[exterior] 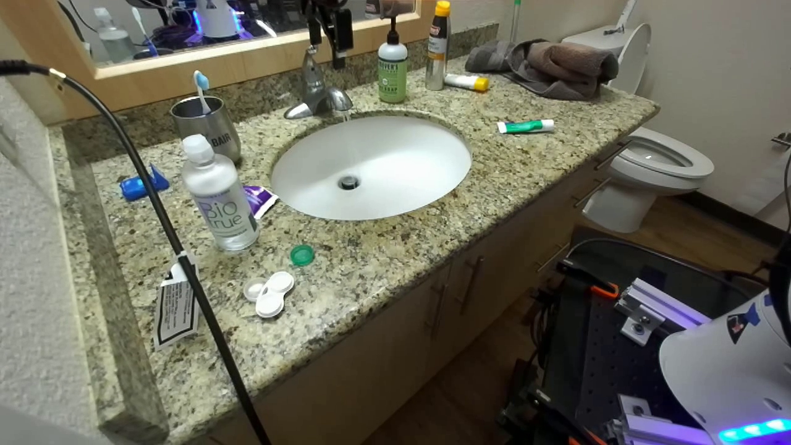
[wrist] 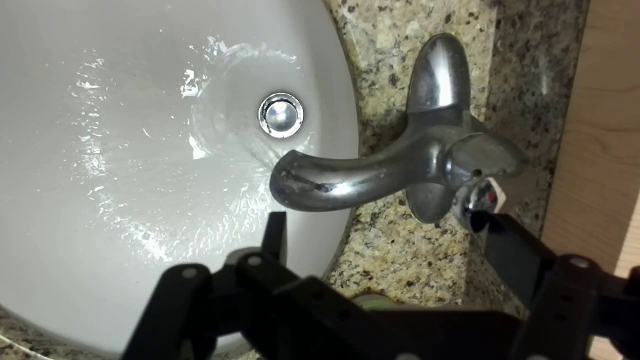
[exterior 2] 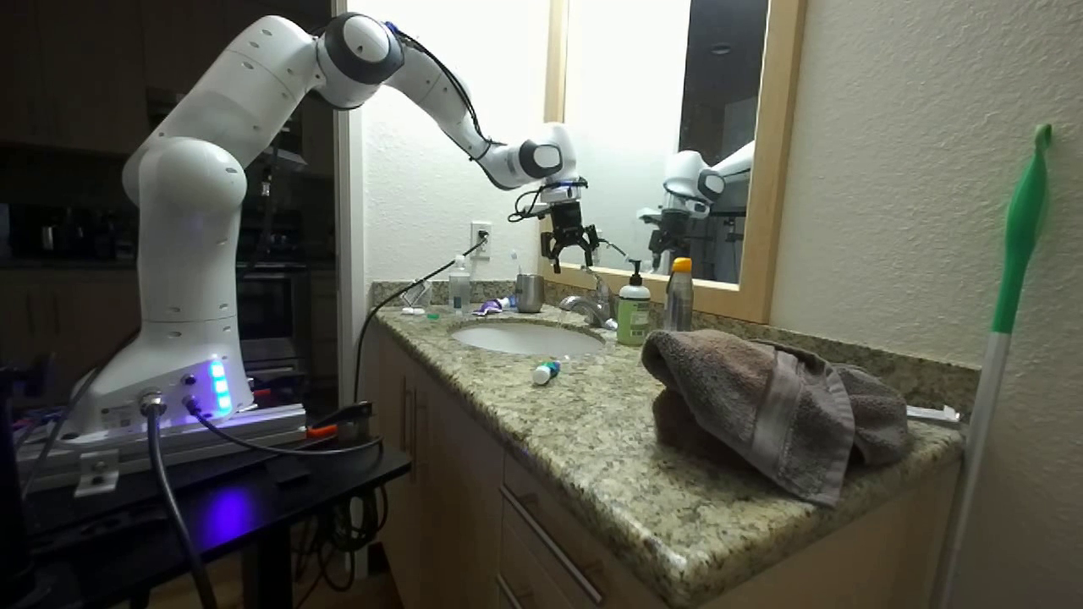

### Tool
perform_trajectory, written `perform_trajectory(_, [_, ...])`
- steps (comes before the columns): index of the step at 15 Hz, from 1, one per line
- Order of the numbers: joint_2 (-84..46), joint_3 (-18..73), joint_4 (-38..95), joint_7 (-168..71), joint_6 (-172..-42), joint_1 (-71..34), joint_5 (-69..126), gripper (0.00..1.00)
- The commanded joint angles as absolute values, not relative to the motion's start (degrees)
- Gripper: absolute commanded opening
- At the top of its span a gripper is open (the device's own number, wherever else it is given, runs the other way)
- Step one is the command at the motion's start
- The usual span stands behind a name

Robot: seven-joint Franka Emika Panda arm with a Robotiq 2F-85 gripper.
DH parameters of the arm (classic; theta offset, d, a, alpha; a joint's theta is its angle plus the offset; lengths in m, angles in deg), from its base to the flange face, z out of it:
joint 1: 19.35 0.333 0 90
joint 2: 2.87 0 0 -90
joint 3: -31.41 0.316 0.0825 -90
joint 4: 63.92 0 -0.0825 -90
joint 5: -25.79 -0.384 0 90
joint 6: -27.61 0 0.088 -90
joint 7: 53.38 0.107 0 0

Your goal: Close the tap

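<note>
Beside the white oval basin point(exterior: 401, 164), the shiny silver curved-spout metal tap point(wrist: 422, 160) runs water point(exterior: 346, 117), & the black two-finger gripper point(wrist: 385, 220) hangs above, jaws spread wide, 1 fingertip point(wrist: 507, 242) nr the red-dotted silver lever point(wrist: 475, 196), contact unclr.

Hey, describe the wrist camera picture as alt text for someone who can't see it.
Silver tap running water into a white sink, its curved spout just below the drain in the frame. The open end effector juts in from the bottom edge, one finger right by the tap's handle; whether they touch is unclear.
</note>
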State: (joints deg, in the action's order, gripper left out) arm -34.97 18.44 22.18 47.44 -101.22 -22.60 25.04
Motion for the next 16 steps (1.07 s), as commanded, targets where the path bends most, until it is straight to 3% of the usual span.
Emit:
perform_trajectory(1, [-36.7, 18.1, 20.3, 48.7, -98.5, -23.2, 25.9, 1.00])
perform_trajectory(5, [-36.6, 19.2, 20.7, 46.9, -98.3, -23.9, 24.6, 1.00])
perform_trajectory(12, [-35.9, 18.1, 23.9, 47.5, -116.1, -21.7, 27.7, 1.00])
perform_trajectory(16, [-36.5, 18.4, 22.4, 47.6, -113.5, -21.6, 26.5, 1.00])
